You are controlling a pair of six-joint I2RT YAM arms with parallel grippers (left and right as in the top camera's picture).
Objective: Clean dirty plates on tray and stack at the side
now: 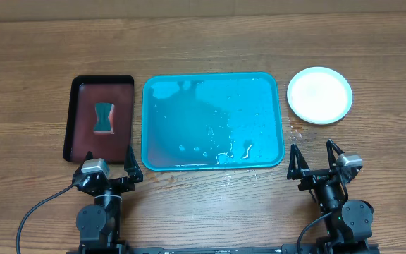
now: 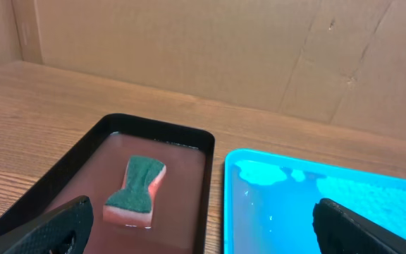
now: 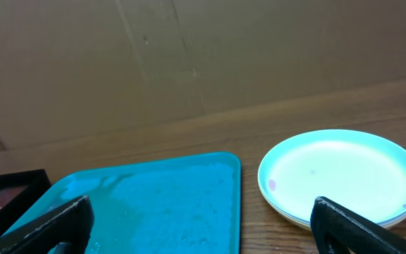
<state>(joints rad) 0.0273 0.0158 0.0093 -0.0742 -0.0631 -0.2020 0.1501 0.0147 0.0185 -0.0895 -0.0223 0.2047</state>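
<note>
Fingers point(image 2: 48, 224) on both arms are spread wide and hold nothing: the left gripper point(image 1: 108, 154) and right gripper point(image 1: 311, 151) hover over the near edge of the table point(image 1: 372, 176), clear of the work. Just ahead of the left lies the sponge point(image 1: 103, 117), in its black tray point(image 1: 68, 120). Between the arms the tray point(image 1: 189, 120) is wet and bare. Right of it, on the table, the plates point(image 1: 320, 94) sit stacked, off the wet tray, so the job looks done, though a faint pink speck shows on the top one
</note>
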